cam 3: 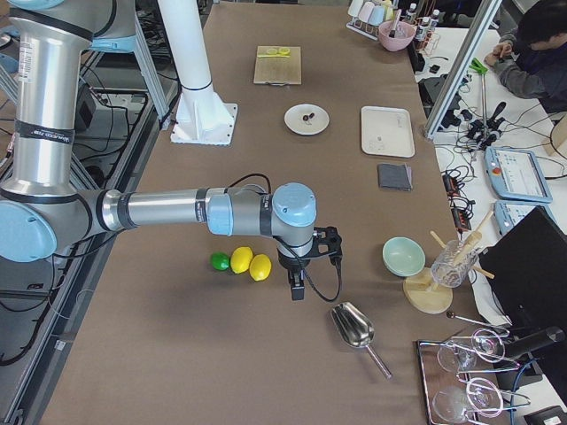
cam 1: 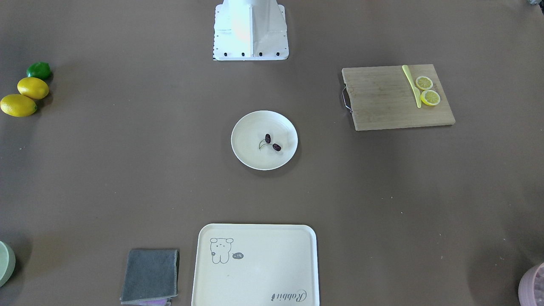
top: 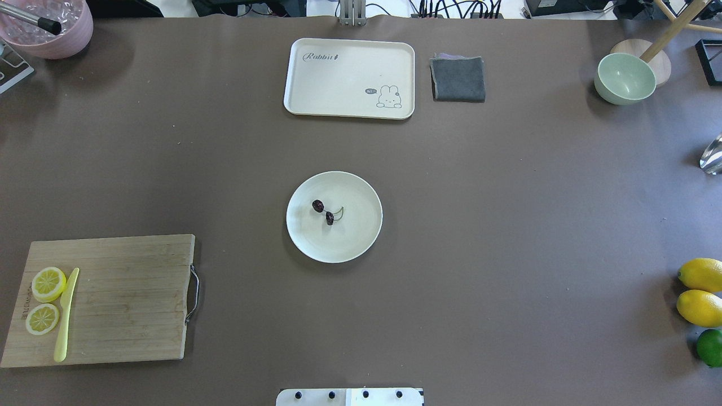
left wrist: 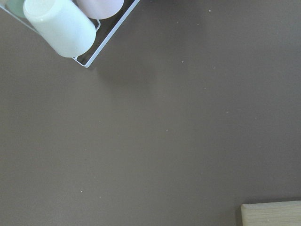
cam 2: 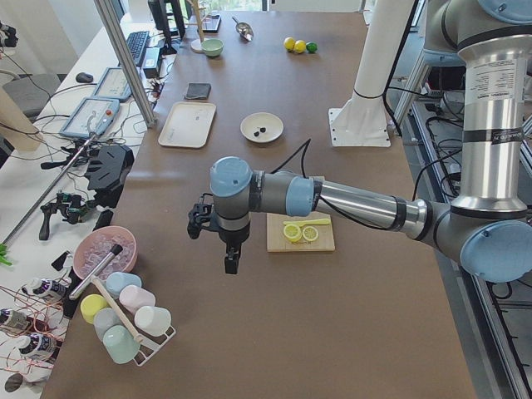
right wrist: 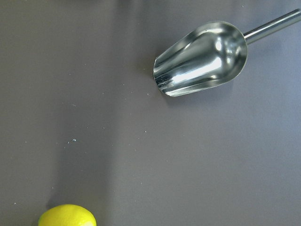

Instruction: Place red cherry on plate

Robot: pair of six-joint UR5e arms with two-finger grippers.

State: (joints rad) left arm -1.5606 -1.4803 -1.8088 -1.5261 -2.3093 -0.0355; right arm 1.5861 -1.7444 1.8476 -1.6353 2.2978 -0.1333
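Red cherry [top: 324, 212]: it lies inside the plate [top: 352, 239], just off centre toward 10 o'clock. The two dark fruits sit close together, and the stems trail toward 3 o'clock. The plate stands at mid-table.

In the overhead view, taken from the plate:
- The tray [top: 338, 79] is at 12 o'clock.
- The grey cloth [top: 458, 79] is at 1 o'clock.
- The green bowl [top: 625, 79] is at 2 o'clock.
- Two lemons [top: 702, 274] and a lime [top: 711, 347] are at 4 o'clock.
- The cutting board [top: 130, 299] is at 8 o'clock and carries two lemon halves [top: 48, 283] and a yellow knife [top: 66, 316].

Left gripper [cam 2: 231, 264]: it shows in a side view only. It hangs pointing down over bare table between the cutting board and the cup rack [cam 2: 125, 320], well apart from the plate. Whether its fingers are apart or together cannot be told.

Right gripper [cam 3: 297, 288]: it also shows in a side view only. It hangs over the table between the lemons and a metal scoop [cam 3: 354, 328], well apart from the plate. Its finger state likewise cannot be told.
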